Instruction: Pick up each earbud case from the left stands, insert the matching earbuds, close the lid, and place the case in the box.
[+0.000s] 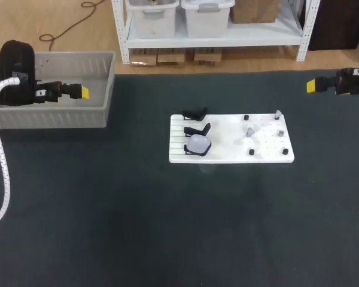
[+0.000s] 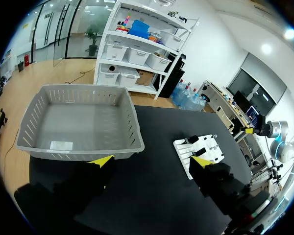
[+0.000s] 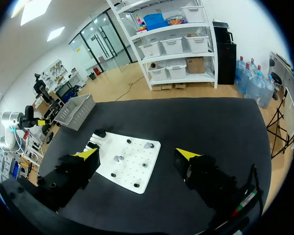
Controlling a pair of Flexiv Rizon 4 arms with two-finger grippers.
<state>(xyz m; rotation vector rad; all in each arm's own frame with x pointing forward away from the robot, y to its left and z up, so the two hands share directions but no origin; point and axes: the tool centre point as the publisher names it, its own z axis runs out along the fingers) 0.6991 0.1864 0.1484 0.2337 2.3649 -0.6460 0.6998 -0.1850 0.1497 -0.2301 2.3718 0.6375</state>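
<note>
Tabletop point(image 1: 107, 227), covered in dark matting, on which the whole work area is laid out. The grey slatted box point(image 1: 48, 118) is set at the far left corner. The white board point(image 1: 227, 128) lies near the middle, well apart from the box.

The left gripper point(image 2: 152, 161) is held above the box's near wall. Its yellow-tipped fingers are spread wide and nothing is gripped between them. The right gripper point(image 3: 137, 154) is held at the far right edge of the table, well clear of the board. Its fingers are likewise parted and nothing is held.

Three black stands point(image 1: 198, 129) are ranged along the board's left, ribbed part. Only one earbud case point(image 1: 198, 143) is seen, pale and rounded, seated on the stand nearest the camera in the head view. Whether its lid is open or closed cannot be told. Small pale pieces point(image 1: 250, 131), taken to be the earbuds, are set among dark pegs point(image 1: 251, 152) on the board's right part; they are too small for their number to be given.

The step in hand is judged to be the pick-up of this case, not yet begun, since neither gripper is near the board. A long traverse from box to board is called for next. The parted fingers must be brought down on either side of the case before it is lifted off its stand.
</note>
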